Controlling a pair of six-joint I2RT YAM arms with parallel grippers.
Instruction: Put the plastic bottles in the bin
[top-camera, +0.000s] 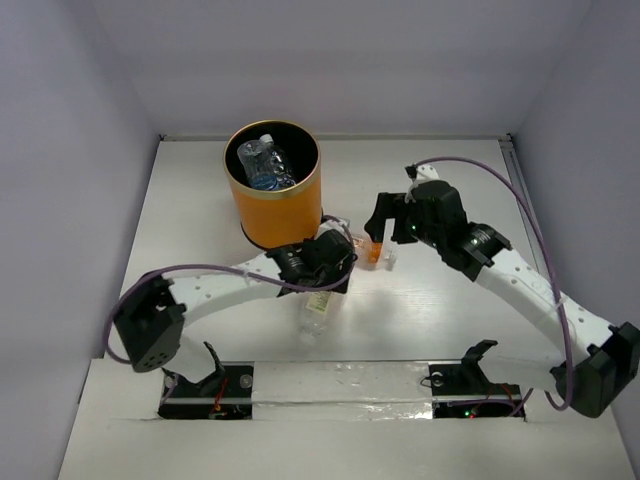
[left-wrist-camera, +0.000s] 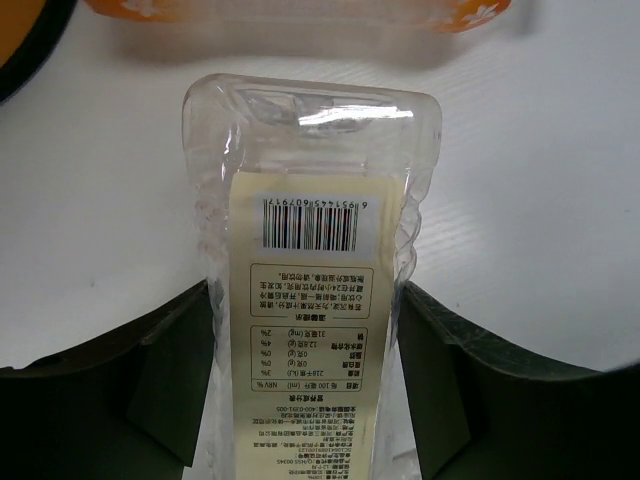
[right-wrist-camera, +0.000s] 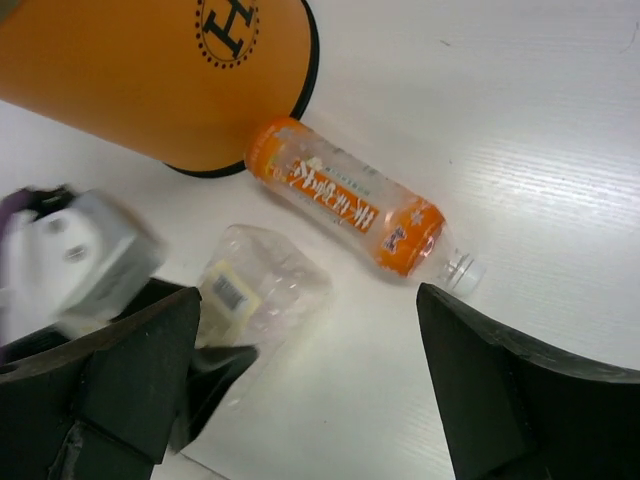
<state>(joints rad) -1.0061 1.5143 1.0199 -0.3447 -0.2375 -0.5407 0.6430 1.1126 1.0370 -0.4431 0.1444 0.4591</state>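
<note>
bin (top-camera: 270, 215): stood upright toward the back left of the white surface (top-camera: 420, 320). It had an orange wall, a black inside and a thin gold rim. In the right wrist view its wall (right-wrist-camera: 150, 80) bore an "H" inside a dotted oval.
blue-label bottle (top-camera: 265, 163): clear, and lay inside the bin, leaning against the inner wall.
yellow-label bottle (top-camera: 318, 306): clear, with a pale yellow printed label and a barcode. It was outside the bin, just in front of it and a little to its right. In the left wrist view (left-wrist-camera: 320, 300) its flat base pointed away from the camera, toward the orange bottle. Whether it rested on the surface or was lifted off it could not be told.
orange bottle (right-wrist-camera: 350, 205): lay on its side on the surface, outside the bin. One end was just beside the bin's foot, though contact could not be judged, and the capped end pointed away from the bin. In the top view only a small part showed below the right tool (top-camera: 373, 252).
left tool (left-wrist-camera: 305, 290): clamped on the yellow-label bottle, with one dark finger (left-wrist-camera: 150, 380) against each side of its labelled part. In the top view it sat near the bin's foot (top-camera: 325, 262).
right tool (right-wrist-camera: 310, 310): fingers spread wide apart and holding nothing. It hung over the surface by the orange bottle (top-camera: 385, 235). In its own view that bottle lay beyond the fingertips, and the yellow-label bottle (right-wrist-camera: 255, 290) and the left tool were at the lower left.
purple cable (top-camera: 480, 165): one ran along each arm.
</note>
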